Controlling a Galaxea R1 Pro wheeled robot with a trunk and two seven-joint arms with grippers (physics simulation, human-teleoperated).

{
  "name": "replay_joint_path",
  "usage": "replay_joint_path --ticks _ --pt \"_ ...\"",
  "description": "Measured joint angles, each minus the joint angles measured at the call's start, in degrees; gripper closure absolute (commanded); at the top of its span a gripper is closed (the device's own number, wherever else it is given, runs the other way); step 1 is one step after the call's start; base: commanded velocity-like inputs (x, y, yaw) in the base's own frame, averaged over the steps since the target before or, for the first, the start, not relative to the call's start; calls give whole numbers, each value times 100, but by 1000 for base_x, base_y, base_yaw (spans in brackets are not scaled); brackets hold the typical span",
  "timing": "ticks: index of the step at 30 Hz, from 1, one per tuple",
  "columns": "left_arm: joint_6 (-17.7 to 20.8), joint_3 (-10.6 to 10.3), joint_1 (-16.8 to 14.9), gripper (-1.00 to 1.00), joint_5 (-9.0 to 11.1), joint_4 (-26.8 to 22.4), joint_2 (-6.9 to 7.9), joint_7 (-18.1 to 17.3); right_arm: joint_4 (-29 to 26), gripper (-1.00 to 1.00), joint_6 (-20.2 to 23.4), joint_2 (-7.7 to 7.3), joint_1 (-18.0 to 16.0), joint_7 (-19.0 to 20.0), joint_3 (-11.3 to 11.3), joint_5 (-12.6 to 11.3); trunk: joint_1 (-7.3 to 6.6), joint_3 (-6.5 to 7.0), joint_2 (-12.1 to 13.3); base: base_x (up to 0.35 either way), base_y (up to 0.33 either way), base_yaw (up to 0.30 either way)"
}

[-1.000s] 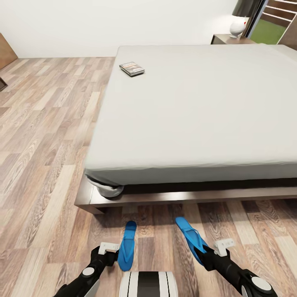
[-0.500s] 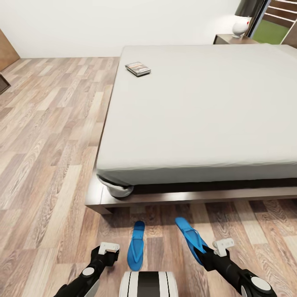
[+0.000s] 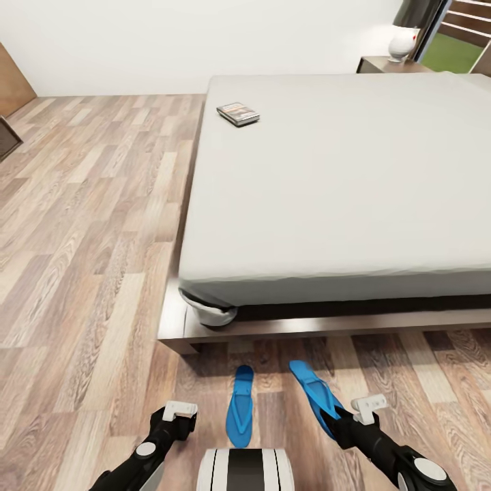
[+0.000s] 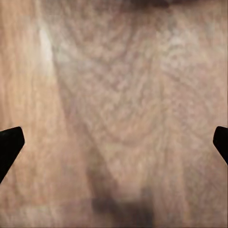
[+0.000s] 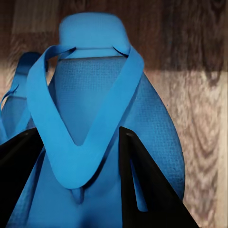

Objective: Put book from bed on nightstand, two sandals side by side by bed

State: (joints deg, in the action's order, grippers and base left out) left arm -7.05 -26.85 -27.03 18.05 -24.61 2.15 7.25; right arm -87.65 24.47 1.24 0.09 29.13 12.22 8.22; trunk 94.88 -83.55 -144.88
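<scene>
The book (image 3: 238,113) lies on the pale mattress of the bed (image 3: 341,191), near its far left corner. One blue sandal (image 3: 240,406) lies flat on the wood floor just in front of the bed's foot. My left gripper (image 3: 179,411) hangs open beside it, a little apart; in the left wrist view the left gripper (image 4: 114,142) has bare floor between its spread fingers. My right gripper (image 3: 349,417) is shut on the other sandal (image 3: 315,394), held tilted above the floor. The right wrist view has that sandal (image 5: 102,123) between the fingers and the floor sandal (image 5: 16,95) beside it.
A nightstand (image 3: 389,65) with a white lamp (image 3: 402,42) stands beyond the bed's far right side, next to a window. The dark bed frame's ledge (image 3: 204,333) juts out at floor level. Wood floor stretches wide along the bed's left side.
The whole view has slid, so the bed and floor sandal sit further right in it. The left gripper, close against that sandal a second ago, now stands apart from it.
</scene>
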Motion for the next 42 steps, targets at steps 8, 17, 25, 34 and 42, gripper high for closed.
replay_joint_path --ticks 8,17,25,34,42 --pt "-1 0 0 -100 -3 1 0 2 22 100 5 0 0 -30 -102 6 0 0 0 0 150 0" --pt "-14 -5 0 -100 -7 1 0 0 32 100 7 1 0 -36 -129 -1 0 0 0 0 119 0" --pt "-14 -7 0 -100 -9 1 0 3 37 100 8 1 0 -36 -137 -1 0 0 0 9 73 0" --pt "-15 -10 0 -100 -9 1 1 17 70 100 8 1 0 -44 -158 -2 0 0 0 5 70 0" --pt "-11 -20 0 -100 -9 5 0 32 107 100 11 8 0 -45 -172 6 -1 0 0 28 107 0"
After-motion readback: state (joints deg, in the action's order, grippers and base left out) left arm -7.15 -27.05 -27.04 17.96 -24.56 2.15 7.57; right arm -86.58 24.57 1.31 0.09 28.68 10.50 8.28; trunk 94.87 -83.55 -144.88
